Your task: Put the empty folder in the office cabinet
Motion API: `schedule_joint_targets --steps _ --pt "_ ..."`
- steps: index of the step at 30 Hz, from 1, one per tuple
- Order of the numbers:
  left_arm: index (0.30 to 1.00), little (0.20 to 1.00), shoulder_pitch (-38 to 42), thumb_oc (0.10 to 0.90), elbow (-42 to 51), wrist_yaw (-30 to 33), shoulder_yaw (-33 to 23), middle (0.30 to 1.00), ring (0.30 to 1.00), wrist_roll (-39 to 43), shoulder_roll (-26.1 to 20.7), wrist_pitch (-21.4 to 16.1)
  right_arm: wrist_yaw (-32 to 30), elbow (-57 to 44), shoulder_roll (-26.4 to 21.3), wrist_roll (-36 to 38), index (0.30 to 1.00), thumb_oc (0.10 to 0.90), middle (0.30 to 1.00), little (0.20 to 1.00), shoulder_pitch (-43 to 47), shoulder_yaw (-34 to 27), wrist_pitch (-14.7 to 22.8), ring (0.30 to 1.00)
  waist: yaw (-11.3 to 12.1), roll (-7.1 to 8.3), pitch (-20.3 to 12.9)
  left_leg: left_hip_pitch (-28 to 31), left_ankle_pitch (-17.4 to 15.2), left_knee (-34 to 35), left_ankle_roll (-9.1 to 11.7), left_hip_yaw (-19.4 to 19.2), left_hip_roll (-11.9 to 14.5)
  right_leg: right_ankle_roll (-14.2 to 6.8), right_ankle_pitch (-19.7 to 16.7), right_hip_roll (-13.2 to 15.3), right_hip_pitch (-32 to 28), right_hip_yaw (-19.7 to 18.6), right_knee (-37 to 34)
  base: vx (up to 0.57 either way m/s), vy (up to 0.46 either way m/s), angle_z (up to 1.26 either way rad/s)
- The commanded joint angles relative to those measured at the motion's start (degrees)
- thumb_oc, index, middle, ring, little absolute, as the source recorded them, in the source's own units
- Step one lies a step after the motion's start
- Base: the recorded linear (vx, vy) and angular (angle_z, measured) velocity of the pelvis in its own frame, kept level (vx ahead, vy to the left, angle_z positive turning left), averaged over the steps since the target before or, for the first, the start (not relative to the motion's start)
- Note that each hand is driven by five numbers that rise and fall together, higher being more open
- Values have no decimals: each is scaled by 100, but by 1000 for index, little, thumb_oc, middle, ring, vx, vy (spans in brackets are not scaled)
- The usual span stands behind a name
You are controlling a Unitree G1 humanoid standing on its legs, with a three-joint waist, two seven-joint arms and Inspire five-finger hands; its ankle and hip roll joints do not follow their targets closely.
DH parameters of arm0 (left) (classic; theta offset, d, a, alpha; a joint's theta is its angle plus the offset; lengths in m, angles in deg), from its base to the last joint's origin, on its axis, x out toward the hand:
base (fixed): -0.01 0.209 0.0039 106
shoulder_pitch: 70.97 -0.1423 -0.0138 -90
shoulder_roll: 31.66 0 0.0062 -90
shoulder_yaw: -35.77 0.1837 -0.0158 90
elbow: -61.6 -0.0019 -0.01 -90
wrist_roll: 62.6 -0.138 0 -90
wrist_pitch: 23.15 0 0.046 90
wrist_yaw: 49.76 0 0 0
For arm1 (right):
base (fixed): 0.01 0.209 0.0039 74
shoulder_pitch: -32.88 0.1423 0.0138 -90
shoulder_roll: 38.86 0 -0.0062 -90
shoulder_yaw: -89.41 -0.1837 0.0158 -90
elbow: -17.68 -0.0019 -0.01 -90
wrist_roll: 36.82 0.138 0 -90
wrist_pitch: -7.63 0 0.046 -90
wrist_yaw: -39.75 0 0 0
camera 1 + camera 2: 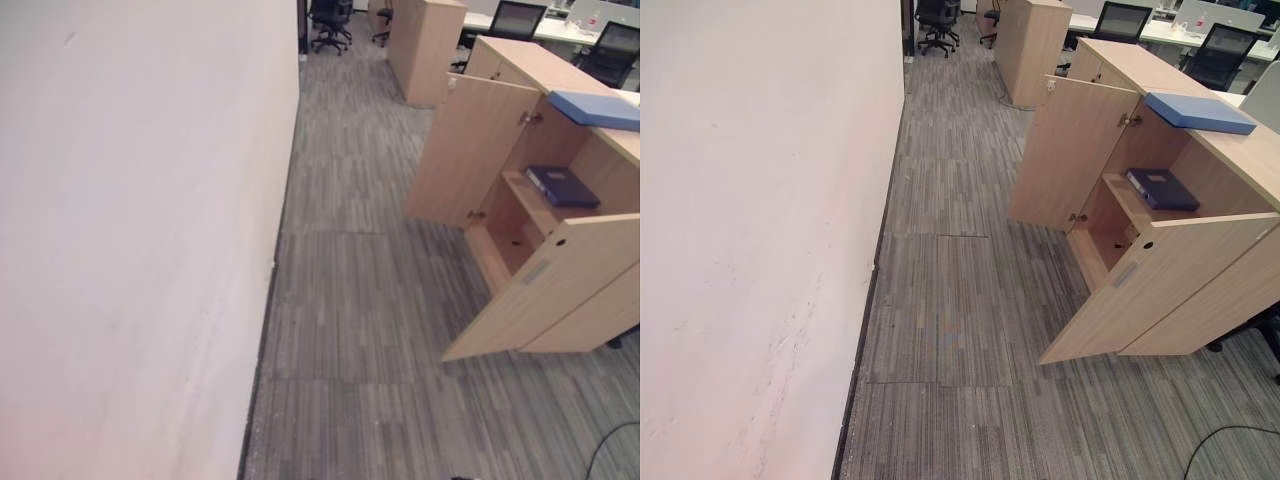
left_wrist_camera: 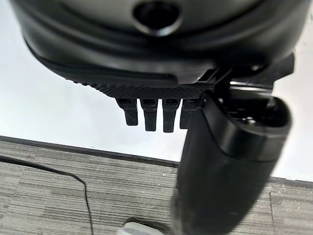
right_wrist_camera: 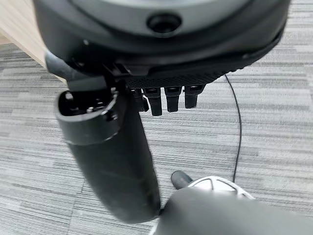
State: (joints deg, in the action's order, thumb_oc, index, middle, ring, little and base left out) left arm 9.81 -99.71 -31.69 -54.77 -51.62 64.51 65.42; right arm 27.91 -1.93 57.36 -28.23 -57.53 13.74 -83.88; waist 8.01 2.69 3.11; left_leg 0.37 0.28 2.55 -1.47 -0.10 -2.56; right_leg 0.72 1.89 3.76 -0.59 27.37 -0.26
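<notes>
Open cabinet (image 1: 1160,270) — dark blue folder (image 1: 1163,188) flat on its shelf.

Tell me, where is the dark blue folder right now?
The dark blue folder lies flat on the upper shelf inside the open cabinet, at the right of the head views, below the light blue folder on the cabinet's top.

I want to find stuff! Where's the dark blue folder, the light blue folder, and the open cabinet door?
dark blue folder (image 1: 1163,189), right eye view, its top cover.
light blue folder (image 1: 1198,112), right eye view, its top face.
near cabinet door (image 1: 1160,290), right eye view, its inner face.
</notes>
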Motion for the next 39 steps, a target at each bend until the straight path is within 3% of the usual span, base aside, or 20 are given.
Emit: schedule_joint_targets --steps 1,14,25,32,33,34,35,37,39 --pt "900 900 294 800 -150 -100 -107 900 900 161 -22 -128 -37 109 130 121 900 800 900 900 245 82 38 900 104 140 87 178 -236 245 362 -140 274 -887 -410 618 -503 -81 -474 0 0 0" --pt "900 900 252 800 -441 -934 -87 900 900 277 1 16 251 160 4 1 900 800 900 900 267 18 -68 900 9 40 29 227 -284 245 335 -168 256 -882 -384 633 -541 -125 -474 0 1 0" --pt "900 900 276 800 -537 -1191 90 900 900 -133 -66 78 663 398 -100 303 900 800 900 900 295 -218 -142 900 -14 -16 6 258 -319 245 283 -148 176 -925 -431 720 -590 -128 -474 2 20 -2" --pt "900 900 300 800 -577 -1138 87 900 900 -137 -25 93 602 377 -236 646 900 800 900 900 263 -791 -147 900 -109 -215 100 269 -369 245 68 -27 -141 -1089 -479 1360 -354 22 311 -14 151 6" --pt "900 900 309 800 -567 -1108 98 900 900 -137 -12 90 581 395 -243 846 900 800 900 900 249 -1020 -145 900 -163 -237 168 321 -437 245 -68 -34 -326 -1193 -781 1783 -51 -86 972 -2 256 4" --pt "900 900 310 800 -570 -1097 100 900 900 -127 -16 104 568 403 -249 956 900 800 900 900 257 -1118 -148 900 -201 -237 233 365 -479 245 -162 -35 -430 -1232 -1086 2000 87 -153 1321 71 298 7" --pt "900 900 308 800 -577 -1090 87 900 900 -116 -45 108 553 403 -229 1050 900 800 900 900 256 -1172 -148 900 -229 -235 274 471 -616 245 -195 4 -460 -1319 -1198 2094 186 -307 1700 66 184 3" --pt "900 900 326 800 -596 -1080 87 900 900 -96 -87 106 479 421 -156 1229 900 800 900 900 304 -1220 -79 900 -184 -241 361 514 -647 245 -252 -131 -436 -1258 -1226 2288 482 -123 2193 55 125 -6" --pt "900 900 337 800 -584 -1062 91 900 900 -98 -104 95 468 413 -138 1293 900 800 900 900 376 -1221 -47 900 -146 -236 432 523 -659 245 -216 -277 -340 -1205 -1135 2234 654 33 2065 31 -21 -31"
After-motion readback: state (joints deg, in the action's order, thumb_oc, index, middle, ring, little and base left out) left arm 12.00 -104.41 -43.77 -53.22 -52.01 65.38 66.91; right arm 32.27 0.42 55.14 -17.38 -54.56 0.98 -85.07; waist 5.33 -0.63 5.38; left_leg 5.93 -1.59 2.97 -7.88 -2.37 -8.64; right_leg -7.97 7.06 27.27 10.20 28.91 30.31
